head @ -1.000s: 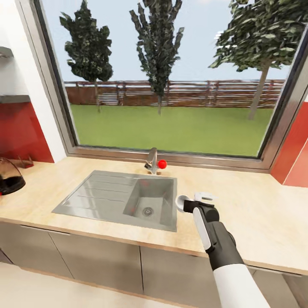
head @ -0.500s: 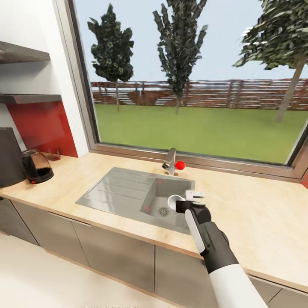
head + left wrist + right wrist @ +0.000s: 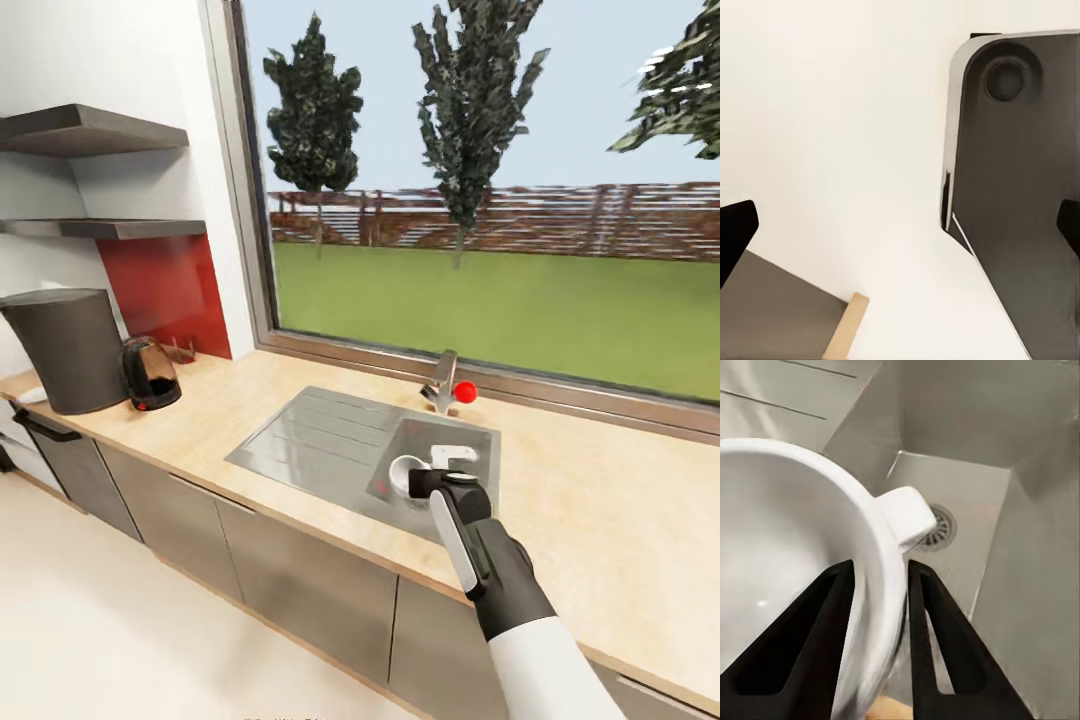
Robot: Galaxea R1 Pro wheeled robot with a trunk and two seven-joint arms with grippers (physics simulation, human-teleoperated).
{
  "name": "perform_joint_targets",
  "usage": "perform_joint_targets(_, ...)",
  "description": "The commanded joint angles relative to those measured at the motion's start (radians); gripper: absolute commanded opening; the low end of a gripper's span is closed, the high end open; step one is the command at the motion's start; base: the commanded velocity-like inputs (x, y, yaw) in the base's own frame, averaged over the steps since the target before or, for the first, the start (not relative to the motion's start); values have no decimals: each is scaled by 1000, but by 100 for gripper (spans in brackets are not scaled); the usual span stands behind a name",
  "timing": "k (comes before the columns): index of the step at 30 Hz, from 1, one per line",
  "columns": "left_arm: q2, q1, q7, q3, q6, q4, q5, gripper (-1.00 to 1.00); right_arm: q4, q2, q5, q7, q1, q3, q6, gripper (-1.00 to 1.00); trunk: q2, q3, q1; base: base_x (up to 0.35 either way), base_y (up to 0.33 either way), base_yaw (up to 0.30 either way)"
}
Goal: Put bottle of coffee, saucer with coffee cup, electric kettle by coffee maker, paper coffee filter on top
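The right gripper [image 3: 425, 478] is clenched on the cup [image 3: 404, 470], one finger [image 3: 802, 645] inside the bowl and the other outside, pinching the rim beside the handle. It carries the cup in the air above the sink [image 3: 330, 445], whose drain shows below in the right wrist view. The left gripper [image 3: 900, 232] looks down at pale floor and a dark panel, its fingers spread wide with nothing between them.

Along the surface [image 3: 210, 410], well apart from the cup, stands the tall dark coffee maker [image 3: 70, 348] with the kettle [image 3: 150, 373] just beside it. A small white edge at the far end of the surface, by the coffee maker, could be the saucer, but it is too small to tell. The two shelves [image 3: 100, 130] above look bare from here.

The step in hand appears to be carrying the cup toward the station. Next, the robot would need to travel along the surface until the coffee maker is within reach, find the saucer, then lower the cup upright onto it without tipping.
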Motion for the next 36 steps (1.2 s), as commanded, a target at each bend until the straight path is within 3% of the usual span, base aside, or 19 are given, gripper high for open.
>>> perform_joint_targets(1, -1, 0, 1, 8, -2, -2, -7, 100, -1, 0, -11, -9, -1, 2, 2, -100, -2, -2, 1, 0, 0, 280)
perform_joint_targets(6, -12, 1, 1, 6, -3, -4, -7, 100, -5, 0, -11, -9, -1, 1, 2, -100, -2, -1, 1, 0, 0, 279)
perform_joint_targets(36, -14, -1, 1, 7, -6, -4, -7, 100, -4, 0, -11, -9, -1, 2, 2, -100, -2, 19, 1, 0, 0, 269)
